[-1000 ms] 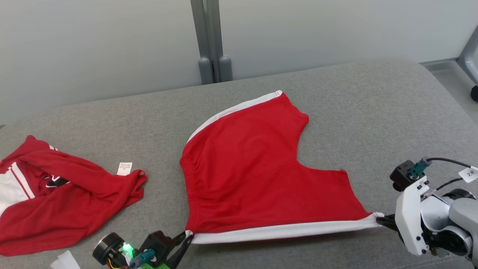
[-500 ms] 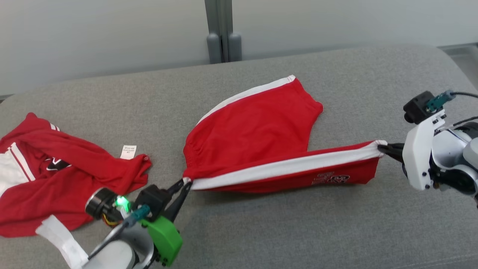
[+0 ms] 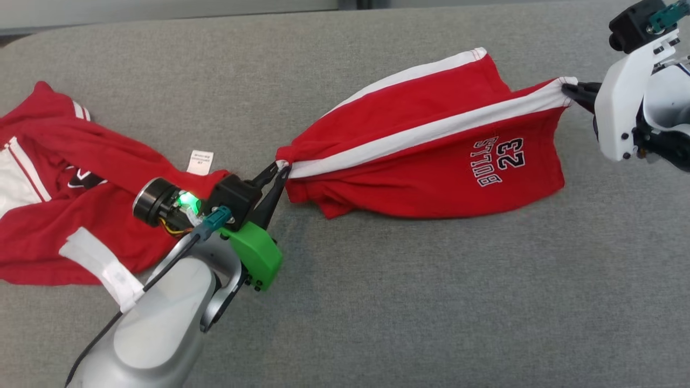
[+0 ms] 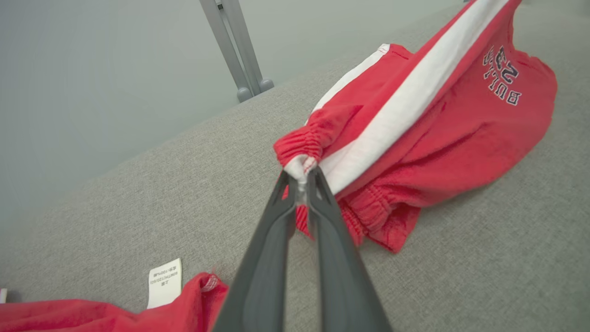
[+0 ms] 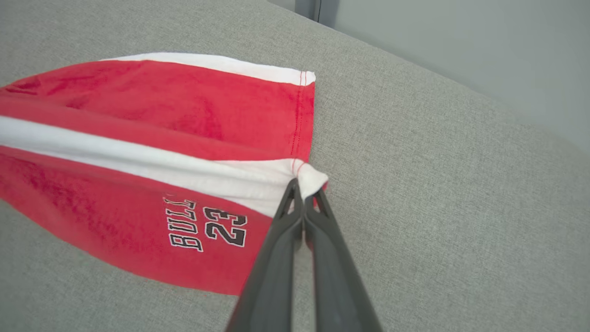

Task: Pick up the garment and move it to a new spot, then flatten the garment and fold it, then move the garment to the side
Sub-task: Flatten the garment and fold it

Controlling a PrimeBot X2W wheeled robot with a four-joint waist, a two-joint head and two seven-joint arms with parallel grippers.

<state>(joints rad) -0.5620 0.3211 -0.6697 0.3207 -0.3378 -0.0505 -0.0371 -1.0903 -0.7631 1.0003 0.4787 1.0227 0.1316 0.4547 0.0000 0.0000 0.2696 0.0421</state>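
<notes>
The garment [image 3: 431, 161] is a pair of red shorts with white side stripes and a "BULLS 23" print [image 3: 498, 161]. It hangs stretched between my two grippers above the grey cushion [image 3: 404, 302]. My left gripper [image 3: 281, 168] is shut on the waistband corner [image 4: 299, 166] at the stripe's left end. At the upper right, my right gripper [image 3: 570, 89] is shut on the leg-hem corner [image 5: 308, 177]. The near leg droops with its printed side up, and the far leg [image 3: 426, 89] lies behind it.
A second red and white garment [image 3: 81, 178] with a white care label [image 3: 200, 161] lies crumpled at the left, under my left forearm. The grey cushion runs wide to the front and right. A pale wall with a grey post [image 4: 233, 46] stands behind.
Both grippers have lifted the near edge of the shorts up and away, so the near leg has turned over and its print shows. The head camera has tilted downward.
</notes>
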